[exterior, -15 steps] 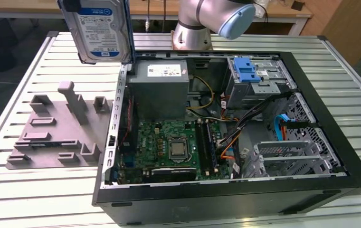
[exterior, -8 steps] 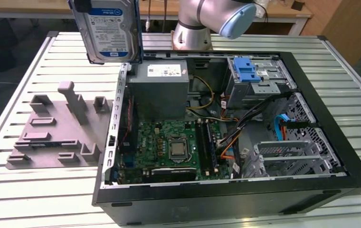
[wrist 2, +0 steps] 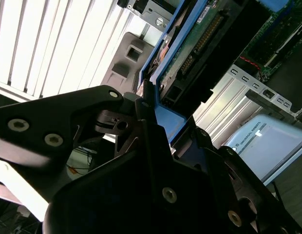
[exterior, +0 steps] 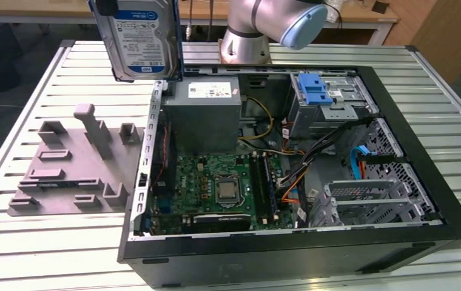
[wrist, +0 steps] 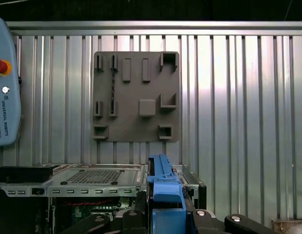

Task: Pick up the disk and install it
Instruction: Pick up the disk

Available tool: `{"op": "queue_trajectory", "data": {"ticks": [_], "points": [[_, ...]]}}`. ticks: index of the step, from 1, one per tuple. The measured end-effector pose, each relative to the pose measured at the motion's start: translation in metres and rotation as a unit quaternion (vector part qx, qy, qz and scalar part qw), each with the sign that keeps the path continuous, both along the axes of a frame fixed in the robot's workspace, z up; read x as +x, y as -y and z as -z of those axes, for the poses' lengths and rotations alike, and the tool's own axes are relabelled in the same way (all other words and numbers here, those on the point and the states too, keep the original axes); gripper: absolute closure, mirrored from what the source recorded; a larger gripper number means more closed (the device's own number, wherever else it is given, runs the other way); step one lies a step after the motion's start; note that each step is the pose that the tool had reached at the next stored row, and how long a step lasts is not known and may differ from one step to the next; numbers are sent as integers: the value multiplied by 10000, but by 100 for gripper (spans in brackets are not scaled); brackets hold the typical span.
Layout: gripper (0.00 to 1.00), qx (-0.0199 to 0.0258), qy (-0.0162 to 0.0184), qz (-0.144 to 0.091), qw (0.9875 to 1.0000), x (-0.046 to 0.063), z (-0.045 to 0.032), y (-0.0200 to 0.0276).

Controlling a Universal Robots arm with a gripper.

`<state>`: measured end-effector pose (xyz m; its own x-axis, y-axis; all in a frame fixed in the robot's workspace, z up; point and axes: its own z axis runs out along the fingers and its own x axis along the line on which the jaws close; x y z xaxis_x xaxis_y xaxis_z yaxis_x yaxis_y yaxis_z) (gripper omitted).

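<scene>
Item: disk (exterior: 140, 37), a silver drive in a blue carrier. It hangs upright at 11 o'clock on the exterior view's dial, label toward that camera, above the far wall of the open computer case (exterior: 295, 257) and apart from it. Hold: gripper (wrist 2: 170, 119), with its fingers (wrist 2: 147, 105) clamped on the carrier's blue end rail, as I read it in both wrist views. Other stock: a grey holder fixture (exterior: 68, 163) on the slatted table (exterior: 20, 254), at 9 o'clock of the case. Inside the case there is a drive cage (exterior: 336, 106) with a blue latch (exterior: 315, 91) at 1 o'clock, a power supply (exterior: 206, 115) at 11 o'clock and a motherboard (exterior: 214, 182) at 7 o'clock. Loose cables (exterior: 327, 151) run between cage and board. Hazards, in my judgement: the grip is on plastic at one end only, so the drive's weight could lever it askew or slip it during a quick move. A tilted carrier would jam at a bay mouth rather than slide in. The case wall under the disk could catch its lower corner on the way down, and the cables lie close enough to the cage to snag. View notes: the exterior view gives me the disk's height and its relation to case and cage. The second wrist view gives me the clamp itself and the drive's circuit-board face. The first wrist view looks past the carrier to the fixture, the case's edge and a teach pendant (wrist: 5, 83).
</scene>
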<state>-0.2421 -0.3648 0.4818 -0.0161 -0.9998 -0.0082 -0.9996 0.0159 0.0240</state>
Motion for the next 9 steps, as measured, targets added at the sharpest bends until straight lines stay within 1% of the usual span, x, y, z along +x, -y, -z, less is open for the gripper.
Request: {"op": "queue_trajectory", "data": {"ticks": [9], "points": [[64,0,0,0,10000,53,0,0]]}}
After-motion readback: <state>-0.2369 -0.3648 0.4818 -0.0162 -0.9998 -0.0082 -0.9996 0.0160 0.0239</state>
